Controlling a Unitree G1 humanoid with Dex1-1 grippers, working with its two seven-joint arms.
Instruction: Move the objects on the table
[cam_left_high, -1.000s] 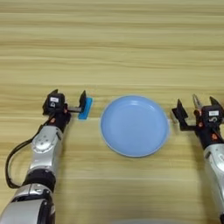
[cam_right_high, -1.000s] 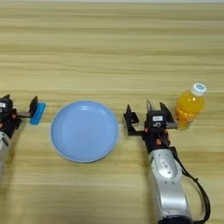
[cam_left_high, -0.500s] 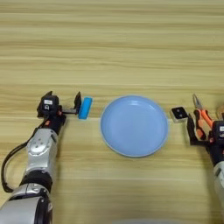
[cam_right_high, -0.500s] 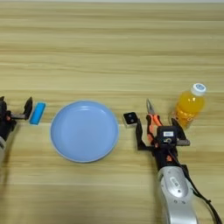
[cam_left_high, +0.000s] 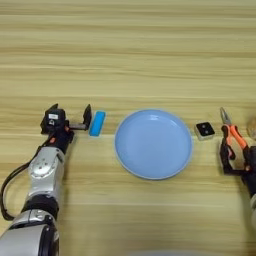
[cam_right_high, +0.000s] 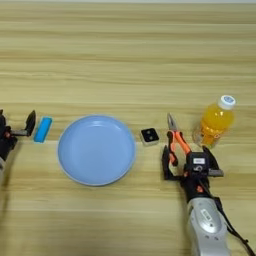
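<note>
A round light-blue plate (cam_left_high: 153, 143) is seen lying flat near the middle of the wooden table (cam_left_high: 130, 55). The left arm is stretched forward along the left side, forearm pointing away from the robot, and the left gripper (cam_left_high: 70, 117) is held just above the table top with its two black fingers spread apart; nothing is held between them. A small blue block (cam_left_high: 97, 123) lies just beside the gripper's inner finger, between it and the plate, close to the finger yet apart from the plate's rim. The right arm is likewise extended forward on the right side, and the right gripper (cam_right_high: 191, 161) is set low over the table with its fingers parted. The orange-handled pliers (cam_right_high: 176, 139) lie with their handles reaching back in between these fingers and their metal tip pointing away from the robot; whether the fingers touch the handles cannot be told. A tiny black-and-white square piece (cam_right_high: 149, 136) lies between the plate and the pliers, apart from both. A small bottle (cam_right_high: 216, 121) of orange liquid with a white cap stands upright just right of the pliers.
</note>
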